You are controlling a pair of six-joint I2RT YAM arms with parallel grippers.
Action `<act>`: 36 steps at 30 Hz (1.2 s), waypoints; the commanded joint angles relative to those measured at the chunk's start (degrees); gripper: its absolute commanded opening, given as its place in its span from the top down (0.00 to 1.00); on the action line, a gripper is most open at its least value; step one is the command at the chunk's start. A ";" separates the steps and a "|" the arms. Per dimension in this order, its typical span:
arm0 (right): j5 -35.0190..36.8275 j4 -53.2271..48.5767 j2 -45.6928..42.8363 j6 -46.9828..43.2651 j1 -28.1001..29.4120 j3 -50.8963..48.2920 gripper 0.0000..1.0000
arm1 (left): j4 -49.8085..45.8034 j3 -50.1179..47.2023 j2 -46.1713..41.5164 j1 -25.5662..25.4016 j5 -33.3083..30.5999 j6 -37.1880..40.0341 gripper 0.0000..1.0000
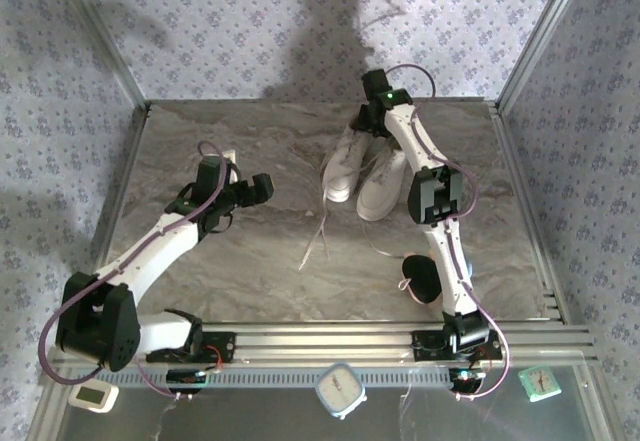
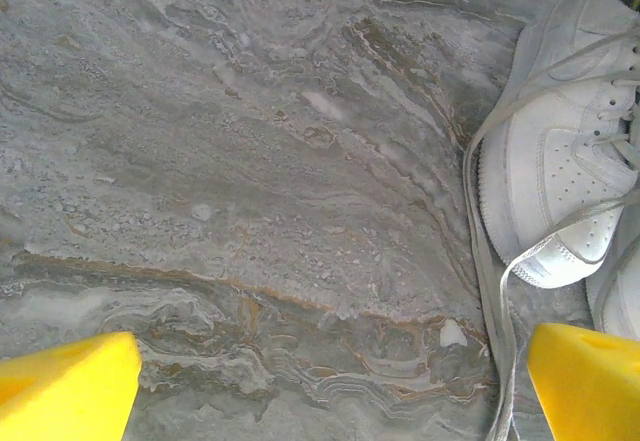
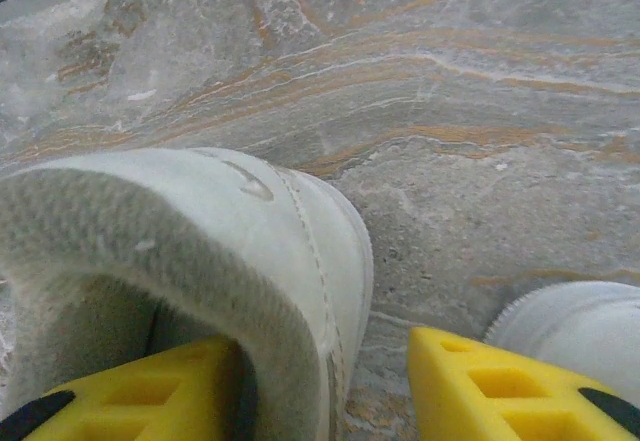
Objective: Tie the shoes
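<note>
The shoes, two white low-top sneakers, lie side by side right of the table's middle, the left shoe [image 1: 345, 166] next to the right shoe [image 1: 382, 186]. Loose white laces [image 1: 318, 236] trail toward the near side. My right gripper [image 1: 368, 121] reaches down at their far heel end. In the right wrist view it [image 3: 320, 361] is open and straddles one shoe's heel wall [image 3: 220, 231]: one yellow finger [image 3: 150, 391] is inside the opening, the other [image 3: 490, 386] outside with a gap. My left gripper [image 1: 262, 189] hovers open over bare table left of the shoes, with a shoe's toe [image 2: 560, 171] and a lace [image 2: 490, 281] at the right.
A small black-and-pink plush toy [image 1: 420, 276] lies by the right arm's lower link. Flower-patterned walls edge the marble table [image 1: 220, 261]. Small clocks [image 1: 340, 389] sit below the front rail. The second shoe's rim [image 3: 580, 326] is just right of my right gripper.
</note>
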 commanded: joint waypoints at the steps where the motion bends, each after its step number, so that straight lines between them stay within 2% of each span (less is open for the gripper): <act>1: -3.04 -2.66 1.79 0.17 -0.07 1.75 0.57 | -0.69 -0.27 -1.16 0.34 0.74 -0.14 0.01; 8: -4.94 -2.86 -3.04 -0.08 0.43 1.95 0.87 | 0.29 -1.10 -1.83 0.36 2.29 -0.23 0.00; 10: -4.73 -2.74 -6.05 -0.84 1.11 1.78 1.00 | 1.70 -1.24 -2.44 0.34 5.49 0.32 0.00; 15: -3.59 -1.36 -15.08 -4.19 3.81 -0.82 1.00 | 4.21 -1.24 -5.23 0.00 9.78 1.32 0.01; 22: 4.70 5.22 -32.93 -12.79 11.20 -12.19 1.00 | 5.59 -1.16 -10.46 -1.82 11.87 3.52 0.01; 26: 6.91 8.90 -41.05 -16.93 14.91 -17.61 1.00 | 6.66 -0.11 -12.50 -3.77 13.70 5.69 0.00; 29: 9.33 10.71 -46.45 -18.80 17.33 -19.85 1.00 | 12.06 -1.88 -14.83 -5.53 14.55 7.36 0.00; 36: 10.66 13.69 -56.89 -21.92 21.28 -23.50 1.00 | 24.06 -8.03 -22.23 -11.88 20.52 18.75 0.00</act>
